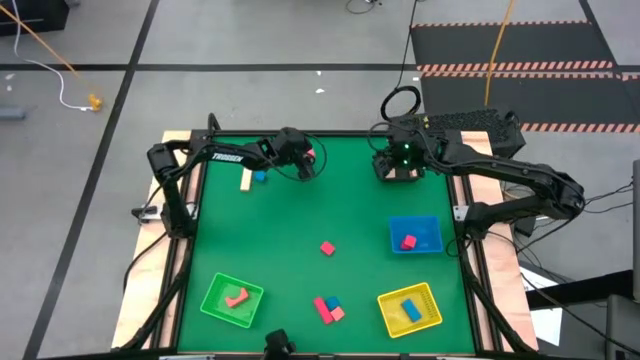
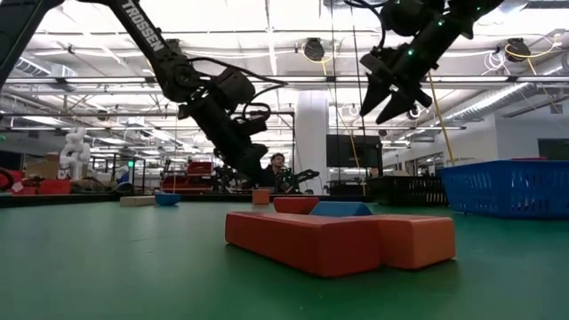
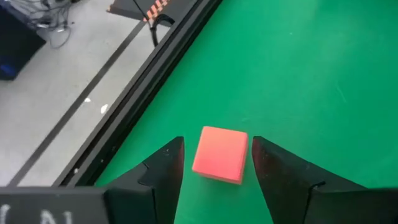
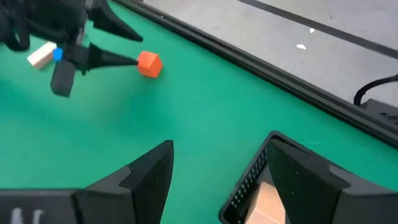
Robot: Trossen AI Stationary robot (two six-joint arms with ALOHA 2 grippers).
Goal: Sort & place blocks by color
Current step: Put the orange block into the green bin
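- Setting: green table top (image 1: 320, 200) in an open lab w/ grey floor; green and yellow trays sit toward the bottom edge, blue tray at 3 o'clock in the high view.
- Left gripper (image 3: 214, 158): at approx. 11 o'clock on the table, fingers spread apart, straddling a red-pink cube (image 3: 220, 154) that rests on the mat; nothing gripped yet.
- Right gripper (image 4: 214, 180): at approx. 1 o'clock, fingers apart, empty, hovering over the black mesh basket (image 1: 400, 172), which holds a tan block (image 4: 267, 202).
- Sorted so far: red piece in green tray (image 1: 232, 300); red piece in blue tray (image 1: 415, 235); blue piece in yellow tray (image 1: 410, 309).
- Left to sort: cream bar (image 1: 245, 178) + blue block (image 1: 260, 177) at 10 o'clock, lone red cube (image 1: 327, 248) mid-table, red/blue cluster (image 1: 328, 308) at 6 o'clock.
- Judgement: roughly a third done.
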